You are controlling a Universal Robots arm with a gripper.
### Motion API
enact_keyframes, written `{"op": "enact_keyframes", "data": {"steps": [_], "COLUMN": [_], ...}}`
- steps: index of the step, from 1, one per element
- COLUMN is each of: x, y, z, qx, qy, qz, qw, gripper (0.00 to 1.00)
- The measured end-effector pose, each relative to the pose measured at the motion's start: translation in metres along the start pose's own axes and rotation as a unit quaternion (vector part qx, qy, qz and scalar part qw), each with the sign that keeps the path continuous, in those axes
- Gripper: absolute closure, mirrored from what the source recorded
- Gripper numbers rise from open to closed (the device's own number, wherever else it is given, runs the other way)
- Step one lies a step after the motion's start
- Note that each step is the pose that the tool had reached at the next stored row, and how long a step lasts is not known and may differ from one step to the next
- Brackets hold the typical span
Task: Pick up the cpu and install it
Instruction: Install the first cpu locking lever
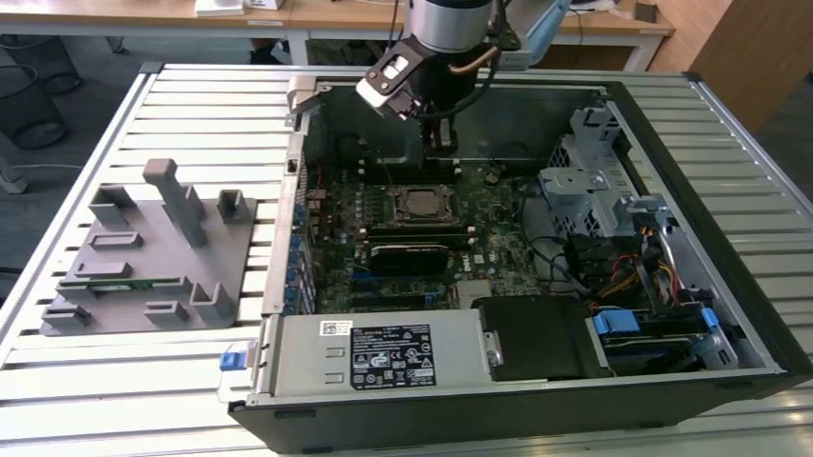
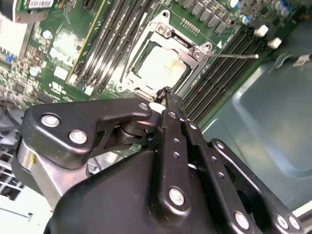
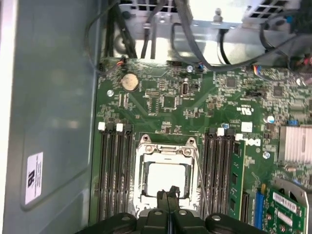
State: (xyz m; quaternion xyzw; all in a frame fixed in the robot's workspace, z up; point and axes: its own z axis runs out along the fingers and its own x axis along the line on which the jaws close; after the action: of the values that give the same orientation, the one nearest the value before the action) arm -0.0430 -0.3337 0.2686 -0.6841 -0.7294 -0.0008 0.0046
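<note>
1. exterior view: the open computer case [image 1: 711, 286] lies on the slatted counter [image 1: 166, 381], taking up the middle of the frame and the exterior view's right. the arm drops in from the upper middle. the hand [image 1: 440, 143] hangs over the green board, just above the socket [image 1: 392, 206] at the frame's centre. the cpu [image 1: 420, 202] lies in that socket with its pale top showing. a grey holder [image 1: 140, 257] sits well apart on the exterior view's left.
2. second wrist view: the hand [image 2: 165, 92] is clenched, fingertips pressed together with nothing between them, close to one edge of the cpu [image 2: 163, 66]. i cannot tell whether they touch it. the chip sits inside the metal frame [image 2: 195, 51], and a thin wire lever [image 2: 234, 55] juts out beside it. the likely risk is an off-centre push from the clenched tips, which could tilt the chip in its seat or strain the contacts beneath. the lever could also catch a finger.
3. first wrist view: the cpu [image 3: 165, 176] sits between two banks of memory slots [image 3: 114, 175], and the hand [image 3: 168, 195] is at its edge. a green memory stick [image 3: 237, 180] stands in the far bank, and the case wall [image 3: 48, 122] rises beyond the other. sideways room looks tight, and the free path seems to be straight up.
</note>
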Motion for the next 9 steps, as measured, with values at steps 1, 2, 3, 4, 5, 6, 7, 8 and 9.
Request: {"op": "enact_keyframes", "data": {"steps": [1,2,3,4,5,6,7,8,9], "x": [0.0,0.0,0.0,0.0,0.0,0.0,0.0,0.0,0.0], "y": [0.0,0.0,0.0,0.0,0.0,0.0,0.0,0.0,0.0], "z": [0.0,0.0,0.0,0.0,0.0,0.0001,0.0001,0.0001,0.0], "qx": [0.0001,0.0002,0.0003,0.0004,0.0005,0.0005,0.0006,0.0007,0.0008], "qy": [-0.0001,-0.0003,-0.0005,-0.0008,-0.0011,-0.0014,-0.0019,-0.0024,-0.0027], "qz": [-0.009,-0.018,-0.027,-0.036,-0.045,-0.054,-0.061,-0.065,-0.069], "qw": [1.0,0.9998,0.9996,0.9994,0.999,0.9985,0.9982,0.9979,0.9976], "gripper": [0.89,0.89,0.89,0.89,0.89,0.89,0.89,0.89,0.89]}}
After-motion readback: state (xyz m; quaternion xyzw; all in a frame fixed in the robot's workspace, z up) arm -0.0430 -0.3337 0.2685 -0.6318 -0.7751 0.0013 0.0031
